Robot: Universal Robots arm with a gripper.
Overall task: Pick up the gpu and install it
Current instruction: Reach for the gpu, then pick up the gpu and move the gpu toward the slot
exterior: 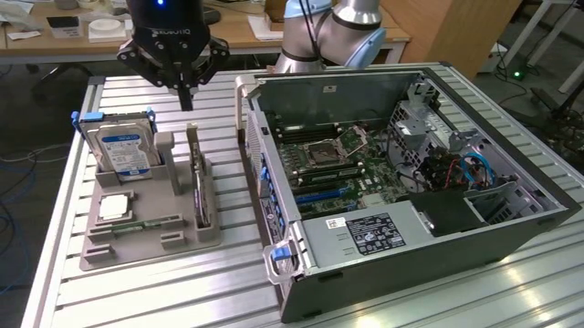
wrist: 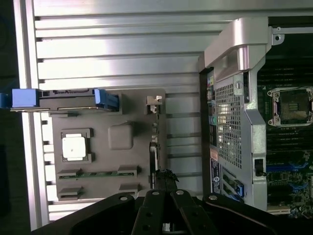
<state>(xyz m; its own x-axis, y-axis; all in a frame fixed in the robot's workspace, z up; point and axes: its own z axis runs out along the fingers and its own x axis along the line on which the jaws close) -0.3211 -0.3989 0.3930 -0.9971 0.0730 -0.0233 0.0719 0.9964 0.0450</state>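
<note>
Alignment looked the whole matter here. The gripper (exterior: 186,102) hung above the grey tray (exterior: 128,256), jaws pressed together on nothing, nearly over the gpu (exterior: 199,184). To my eye a clean pick-up called for parted fingers centred on the card's top edge, square to its thin faces and clear of the hard drive (exterior: 123,152) on the exterior view's left. The gpu stood on edge in its slot, slim and dark, pale at its far end, on the tray's side nearer the open computer case (exterior: 438,253).
</note>
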